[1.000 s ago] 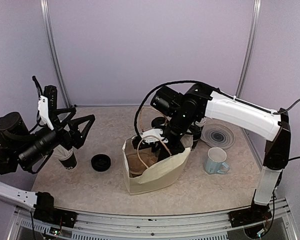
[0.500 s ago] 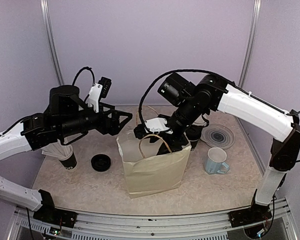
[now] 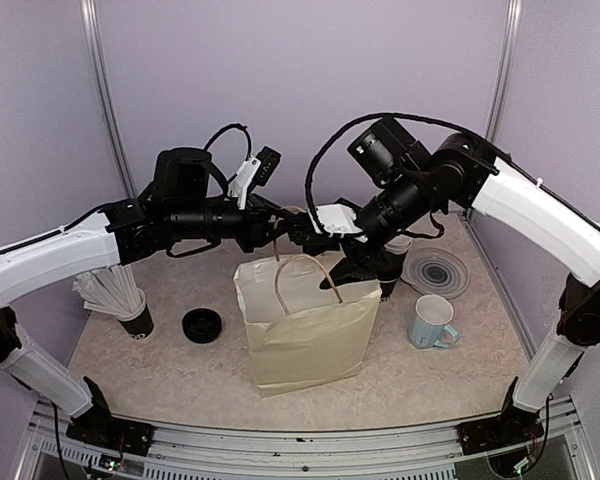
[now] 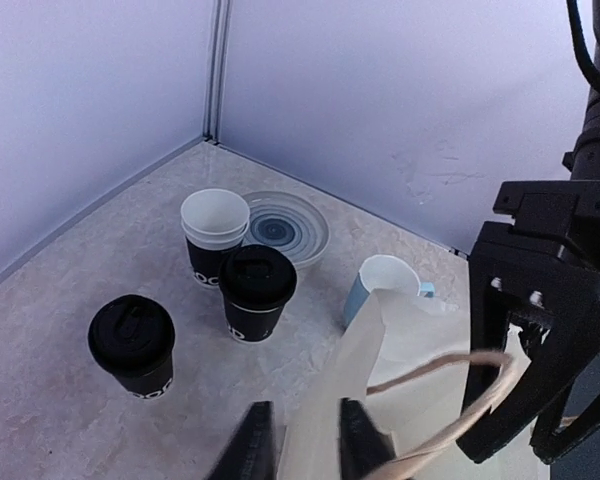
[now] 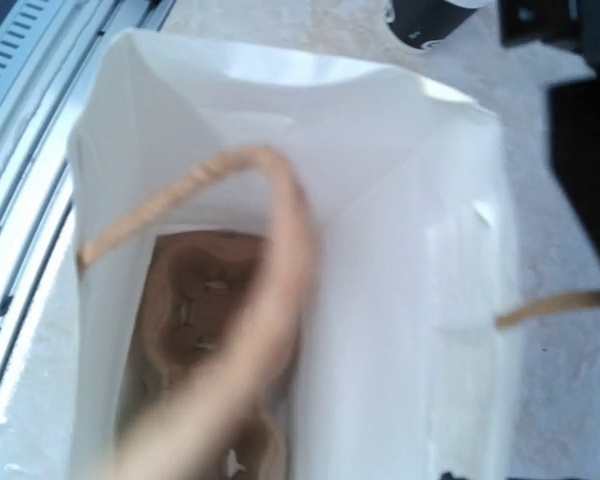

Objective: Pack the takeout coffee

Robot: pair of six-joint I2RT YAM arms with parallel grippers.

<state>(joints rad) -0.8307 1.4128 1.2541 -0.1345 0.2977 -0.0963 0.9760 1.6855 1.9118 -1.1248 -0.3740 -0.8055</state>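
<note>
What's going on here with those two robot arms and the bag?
Two robot arms are working on a paper bag that stands between them. The left gripper is closing on one of the bag's handles, and the open right gripper is at a handle, apparently to spread the mouth. A cardboard cup carrier lies in the bottom, with no cups visible in it. Two lidded coffee cups stand outside the bag, not yet packed.

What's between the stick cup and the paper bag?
A loose black lid lies between the stick cup and paper bag, touching neither; seen in top external view.
</note>
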